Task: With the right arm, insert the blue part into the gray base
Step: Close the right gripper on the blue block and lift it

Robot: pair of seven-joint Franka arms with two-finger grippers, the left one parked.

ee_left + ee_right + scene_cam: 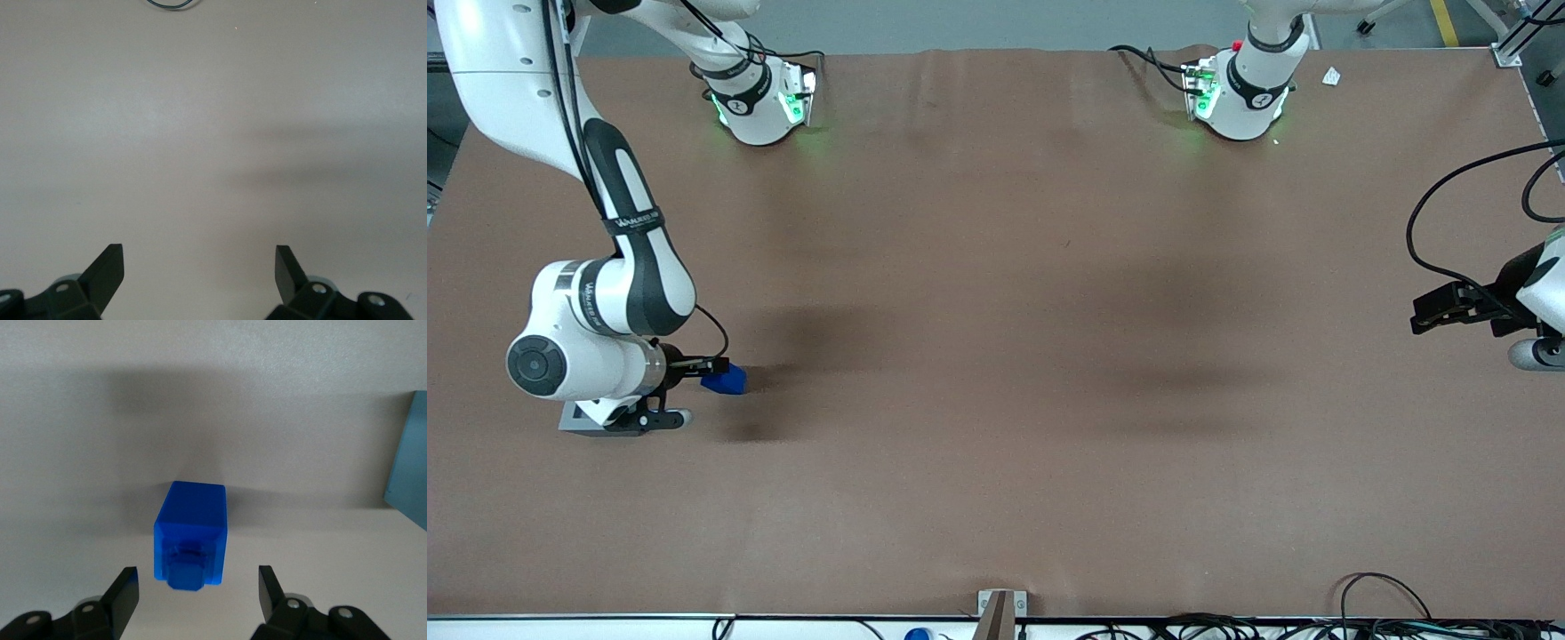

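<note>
Bright-blue blue part (191, 533), light-gray gray base (587, 418), black end effector (198, 595), plain brown table (996, 356).

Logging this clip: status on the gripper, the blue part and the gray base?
Gripper open, low over the table, fingers astride the blue part, not closed on it. Gray base beside it, partly under the right arm. Nothing between them.

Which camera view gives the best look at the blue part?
The right wrist view: the blue part sits near the middle of the frame, its narrower stepped end facing the open gripper. The front view shows it only small, at the gripper's tip. The left wrist view shows none of it.
</note>
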